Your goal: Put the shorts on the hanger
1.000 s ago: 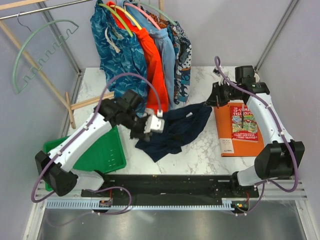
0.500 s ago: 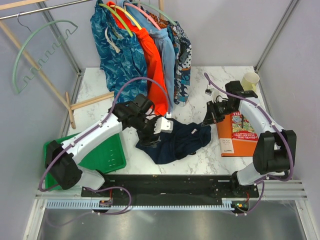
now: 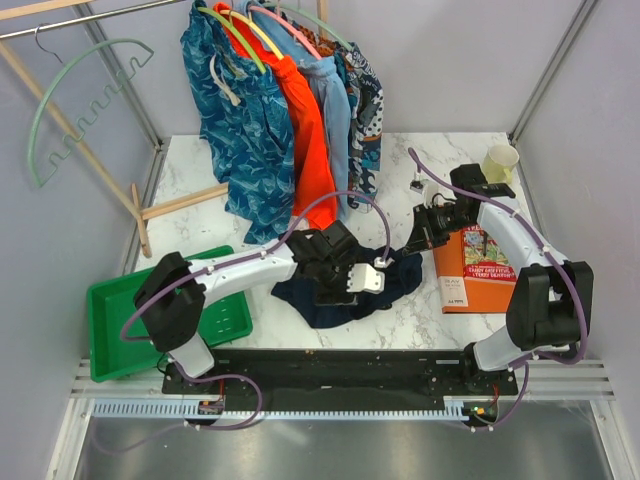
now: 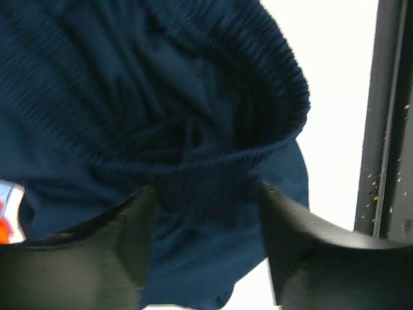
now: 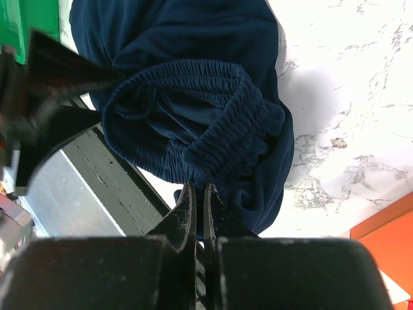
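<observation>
Over the last second the left arm has shifted a little to the right, and the shorts [image 3: 398,278] have been drawn from a loose spread into a tight heap near the front edge. The left gripper [image 3: 366,281] now hovers over that heap with its jaws spread wide, the ribbed waistband lying between the two fingers [image 4: 122,245] but not yet clamped. The right gripper [image 3: 421,233] sits at the heap's right end, jaws pressed almost together, and it looks to be pinching the waistband's edge.

So this looks like the gathering stage, with both arms after the waistband. The hanger [image 3: 95,108] hangs empty on the rail at the far left, well apart. Next, I'd guess, the left jaws must close on the band, then both arms lift.
</observation>
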You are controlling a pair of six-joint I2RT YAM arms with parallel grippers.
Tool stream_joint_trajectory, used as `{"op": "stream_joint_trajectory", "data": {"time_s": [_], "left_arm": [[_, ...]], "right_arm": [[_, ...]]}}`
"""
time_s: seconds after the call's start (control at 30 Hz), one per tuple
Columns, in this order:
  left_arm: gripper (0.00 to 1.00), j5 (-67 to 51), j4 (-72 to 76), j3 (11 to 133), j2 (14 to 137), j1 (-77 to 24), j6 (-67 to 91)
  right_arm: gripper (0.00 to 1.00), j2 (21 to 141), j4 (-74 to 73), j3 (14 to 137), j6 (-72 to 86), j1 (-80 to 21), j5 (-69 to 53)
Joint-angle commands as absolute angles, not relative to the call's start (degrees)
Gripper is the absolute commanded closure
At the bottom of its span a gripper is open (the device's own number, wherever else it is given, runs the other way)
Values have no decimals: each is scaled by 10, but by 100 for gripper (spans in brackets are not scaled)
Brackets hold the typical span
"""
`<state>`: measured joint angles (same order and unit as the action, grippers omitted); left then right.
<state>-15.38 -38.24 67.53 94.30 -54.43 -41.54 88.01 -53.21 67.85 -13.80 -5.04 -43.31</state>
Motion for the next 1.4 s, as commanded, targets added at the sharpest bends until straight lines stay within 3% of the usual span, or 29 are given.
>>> {"op": "stream_joint_trajectory", "data": {"time_s": [0.0, 0.07, 0.1, 0.2, 0.33, 0.53, 0.7, 0.87, 1.17, 1.37], "left_arm": [[46, -145, -355, 692, 952, -563, -421], [64, -149, -355, 699, 941, -563, -411], [78, -149, -357, 703, 938, -563, -399], [98, -150, -371, 727, 913, -553, -378], [98, -176, -404, 784, 864, -505, -338], [98, -165, -422, 912, 790, -401, -301], [98, -117, -422, 1026, 782, -388, -300], [98, -55, -422, 1132, 774, -388, -283], [98, -98, -427, 1061, 655, -389, -223], [98, -140, -445, 1020, 635, -389, -168]], "right_arm": [[100, 859, -533, 680, -151, -53, -451], [100, 856, -536, 685, -150, -53, -450], [100, 855, -537, 690, -150, -52, -451], [100, 852, -543, 707, -142, -51, -457], [100, 836, -555, 749, -140, -40, -447], [100, 821, -556, 912, -133, 23, -424], [100, 832, -520, 1098, -100, 34, -421], [100, 813, -468, 1169, -69, 33, -440], [100, 697, -434, 1142, -68, 33, -491], [100, 731, -480, 1148, -78, 33, -512]]}}
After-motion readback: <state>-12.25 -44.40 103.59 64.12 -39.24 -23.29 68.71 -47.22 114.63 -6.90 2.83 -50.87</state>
